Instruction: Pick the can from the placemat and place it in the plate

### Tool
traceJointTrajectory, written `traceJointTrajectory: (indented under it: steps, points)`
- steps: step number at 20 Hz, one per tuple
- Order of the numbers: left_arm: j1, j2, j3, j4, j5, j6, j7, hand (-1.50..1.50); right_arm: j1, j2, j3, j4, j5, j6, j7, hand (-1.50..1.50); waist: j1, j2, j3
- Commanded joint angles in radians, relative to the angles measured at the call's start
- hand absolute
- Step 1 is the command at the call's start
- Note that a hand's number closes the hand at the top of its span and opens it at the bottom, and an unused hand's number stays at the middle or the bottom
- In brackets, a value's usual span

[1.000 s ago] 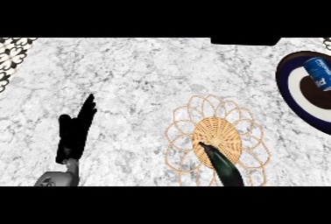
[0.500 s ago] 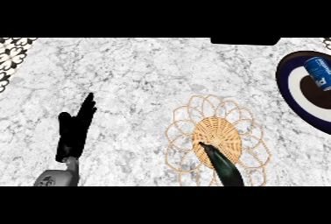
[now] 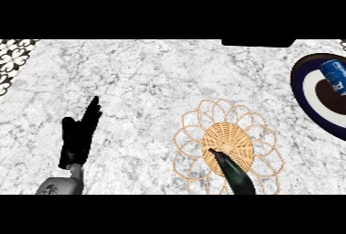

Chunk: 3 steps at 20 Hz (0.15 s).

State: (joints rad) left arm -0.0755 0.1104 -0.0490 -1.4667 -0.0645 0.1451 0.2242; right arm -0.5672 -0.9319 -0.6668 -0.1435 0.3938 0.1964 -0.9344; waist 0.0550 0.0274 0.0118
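A blue can [image 3: 334, 76] lies on its side in the dark blue and white plate [image 3: 307, 93] at the right edge. The woven straw placemat [image 3: 227, 143] with looped edging lies at the lower middle with a dark green vegetable lying on it. My right hand [image 3: 233, 171] is out of view. My left hand [image 3: 79, 134] stands open at the lower left, fingers straight and pointing up, away from the can and the plate.
The counter top [image 3: 148, 77] is white-grey marble. A black and white patterned tile strip [image 3: 13, 59] runs along the upper left corner. A dark block [image 3: 256, 42] sits at the counter's far edge.
The green vegetable has not visibly moved. My left hand has shifted very slightly. The can stays in the plate.
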Motion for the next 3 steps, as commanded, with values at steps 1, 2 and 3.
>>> traceJointTrajectory:
  steps: [1, 2, 3]
  points:
    - [-0.015, 0.016, 0.009, -0.014, 0.01, -0.015, 0.026, 0.0, 0.007, -0.029, 0.002, -0.001, 0.004, 0.029, -0.013, -1.5, 0.002, -0.001, 0.0]
    - [-0.015, 0.007, 0.008, 0.006, 0.02, -0.025, 0.007, 0.0, 0.018, -0.017, -0.006, 0.003, 0.0, -0.011, -0.014, -1.5, 0.006, 0.007, 0.002]
    - [-0.002, -0.01, -0.007, 0.02, -0.007, 0.001, -0.019, 0.0, 0.015, -0.023, -0.005, -0.001, 0.001, -0.015, -0.01, -1.5, 0.002, 0.004, 0.0]
